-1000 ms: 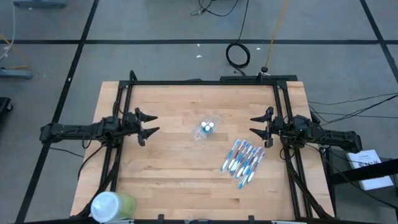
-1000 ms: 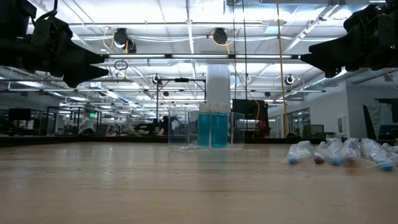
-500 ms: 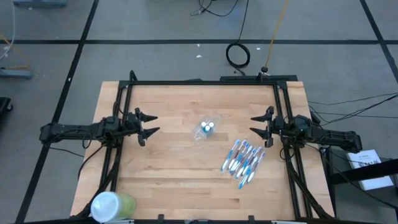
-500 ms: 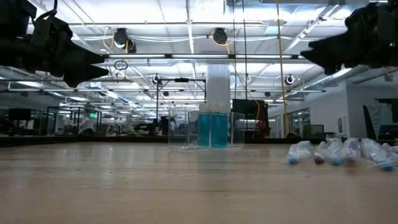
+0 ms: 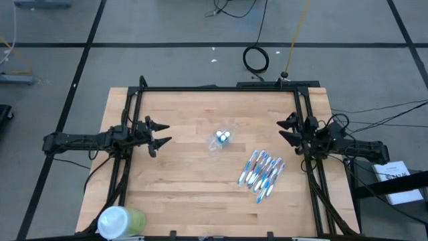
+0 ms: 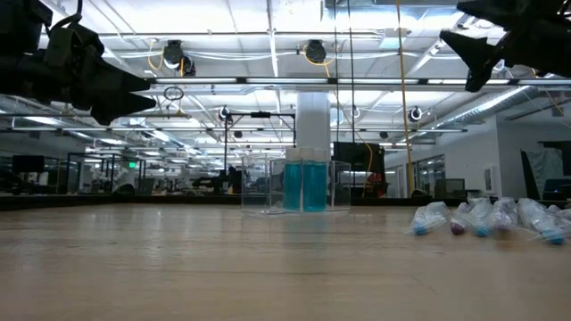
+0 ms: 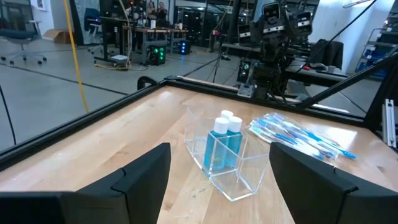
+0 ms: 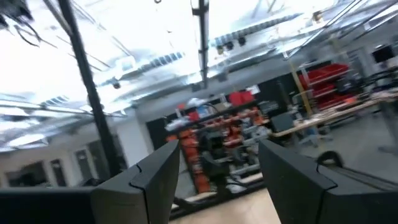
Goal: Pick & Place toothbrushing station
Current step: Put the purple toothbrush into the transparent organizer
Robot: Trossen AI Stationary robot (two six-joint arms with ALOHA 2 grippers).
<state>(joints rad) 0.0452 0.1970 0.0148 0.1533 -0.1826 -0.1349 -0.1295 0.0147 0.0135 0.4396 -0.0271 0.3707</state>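
Observation:
A small clear plastic cup [image 5: 223,138] stands on the table's middle, and three teal tubes with white caps [image 7: 222,144] stand upright in it. Several blue-and-white toothbrushes [image 5: 262,169] lie flat in a row to the right of it and nearer; they also show in the low view [image 6: 486,218]. My left gripper [image 5: 160,132] hovers open at the left, pointing at the cup [image 7: 224,162]. My right gripper [image 5: 283,130] hovers open at the right, above and beyond the toothbrushes, tipped upward; it shows high in the low view [image 6: 464,49].
A larger green cup with a white lid [image 5: 120,221] stands at the table's near left corner. A black frame [image 5: 221,88] runs along the far edge and both sides. Bare wood [image 5: 180,181] lies between the left arm and the toothbrushes.
My right gripper has drawn back a little toward the table's right edge, risen, and tipped its fingers upward. Its fingers stay open. The cup, tubes and toothbrushes have kept still.

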